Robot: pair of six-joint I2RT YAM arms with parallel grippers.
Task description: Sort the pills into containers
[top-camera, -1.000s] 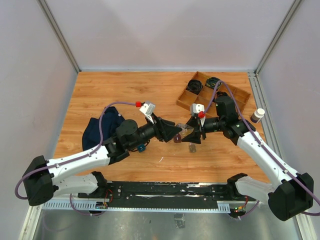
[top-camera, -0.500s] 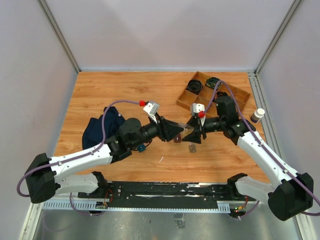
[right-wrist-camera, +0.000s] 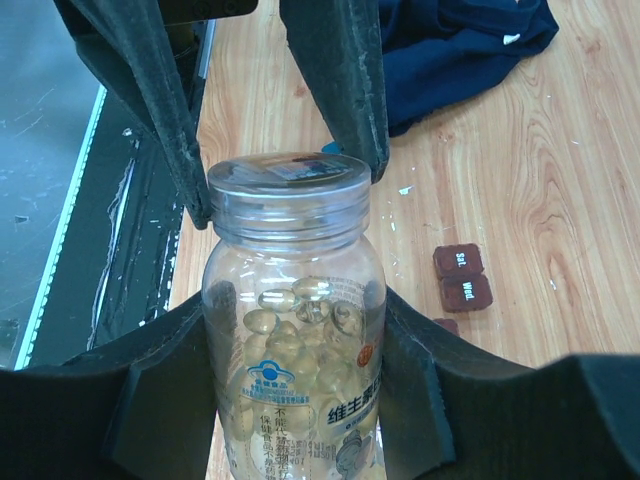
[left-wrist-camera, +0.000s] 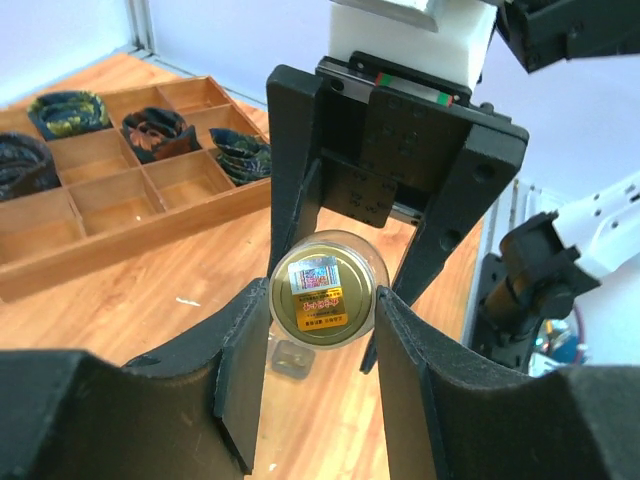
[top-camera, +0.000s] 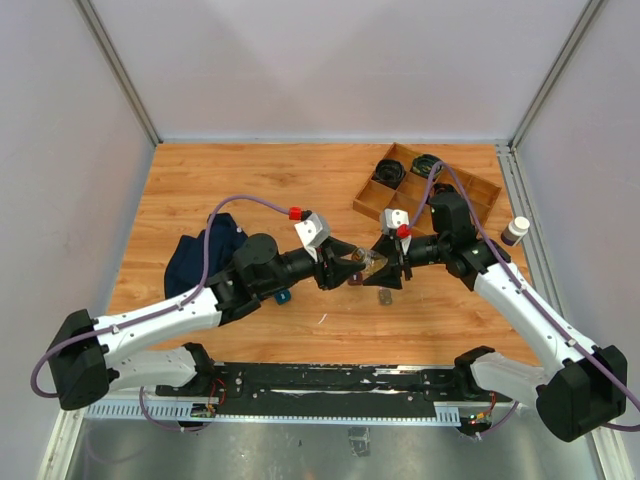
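Note:
My right gripper (top-camera: 388, 262) (right-wrist-camera: 295, 330) is shut on a clear pill bottle (right-wrist-camera: 295, 340) (top-camera: 374, 262) of yellow gel capsules and holds it sideways above the table. My left gripper (top-camera: 352, 266) (left-wrist-camera: 322, 305) faces it, and its fingers (right-wrist-camera: 340, 90) press both sides of the bottle's gold-topped lid (left-wrist-camera: 322, 295) (right-wrist-camera: 288, 185). Two dark-brown square containers (right-wrist-camera: 458, 261) (right-wrist-camera: 466, 293) marked "Sat." and "Wed." lie side by side on the wood below, with the corner of a third box under them. They show as a dark spot in the top view (top-camera: 355, 281).
A small grey clear box (top-camera: 385, 296) (left-wrist-camera: 293, 358) lies under the bottle. A wooden divided tray (top-camera: 470, 188) (left-wrist-camera: 120, 200) with rolled dark neckties stands at the back right. A blue cloth (top-camera: 205, 255) (right-wrist-camera: 460, 40) lies at left. A white bottle (top-camera: 515, 231) stands at the right edge.
My left wrist has rolled and its gripper has closed on the bottle's lid. My right gripper has kept the bottle nearly still.

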